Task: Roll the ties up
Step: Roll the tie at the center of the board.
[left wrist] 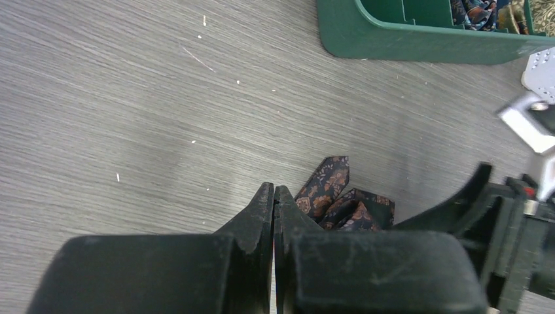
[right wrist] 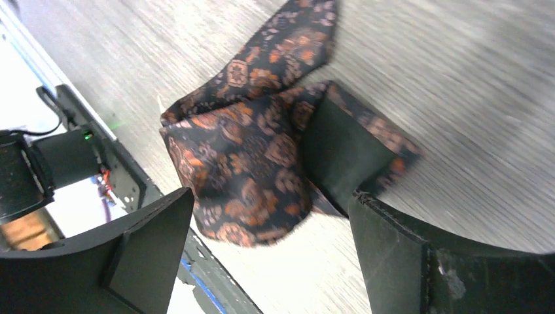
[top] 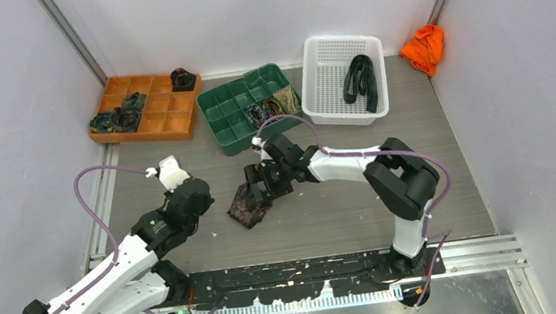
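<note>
From above, the paisley tie is lying in a loose, half-folded heap on the grey wood-grain table, beneath the right gripper. In the left wrist view, the left gripper is hovering empty, its fingers pressed together, beside the tie's pointed tip. In the right wrist view, the jaws are standing spread with nothing pinched. The slick navy-and-orange woven fabric is sitting unheld, so its springy folds are probably risking unrolling, and a shallow pinch could be catching only one layer.
</note>
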`<action>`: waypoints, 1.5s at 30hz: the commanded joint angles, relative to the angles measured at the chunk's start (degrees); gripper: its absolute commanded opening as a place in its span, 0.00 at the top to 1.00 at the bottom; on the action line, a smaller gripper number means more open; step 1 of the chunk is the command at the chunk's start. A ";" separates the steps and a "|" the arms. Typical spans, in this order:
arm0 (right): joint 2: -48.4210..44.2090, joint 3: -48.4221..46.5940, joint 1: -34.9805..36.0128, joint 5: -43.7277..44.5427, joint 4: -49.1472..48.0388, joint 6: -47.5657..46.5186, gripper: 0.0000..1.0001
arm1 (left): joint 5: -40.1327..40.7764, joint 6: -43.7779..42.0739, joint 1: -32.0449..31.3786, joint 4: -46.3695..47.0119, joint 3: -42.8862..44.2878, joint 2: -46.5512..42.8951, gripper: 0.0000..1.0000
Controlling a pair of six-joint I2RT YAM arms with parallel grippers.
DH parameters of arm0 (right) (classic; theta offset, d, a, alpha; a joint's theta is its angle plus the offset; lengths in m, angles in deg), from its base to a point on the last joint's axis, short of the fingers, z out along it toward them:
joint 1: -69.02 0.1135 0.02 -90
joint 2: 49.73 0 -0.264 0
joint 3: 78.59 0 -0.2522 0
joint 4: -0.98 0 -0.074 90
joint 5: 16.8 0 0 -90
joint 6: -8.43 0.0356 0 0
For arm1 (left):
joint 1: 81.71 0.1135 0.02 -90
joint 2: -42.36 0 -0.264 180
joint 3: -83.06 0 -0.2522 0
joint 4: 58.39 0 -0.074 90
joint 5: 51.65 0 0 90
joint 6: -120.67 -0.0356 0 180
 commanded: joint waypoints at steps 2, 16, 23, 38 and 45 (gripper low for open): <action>-10.77 1.51 -0.72 13.79 4.83 -3.48 0.07 | 1.36 0.04 0.37 6.60 -2.24 0.48 1.00; -20.00 13.91 3.90 17.18 4.96 2.88 0.62 | -10.56 -4.68 7.97 27.52 -3.89 23.12 1.00; -13.47 14.73 7.89 16.31 -2.72 7.16 0.69 | -15.98 -5.01 8.53 33.04 -2.85 34.36 1.00; 2.57 -2.55 7.75 11.95 -3.95 4.97 0.84 | -20.90 0.17 7.87 38.34 -10.71 37.07 1.00; -2.58 -0.55 7.18 15.13 1.84 1.79 0.72 | -16.30 1.78 7.85 31.75 -13.04 30.86 1.00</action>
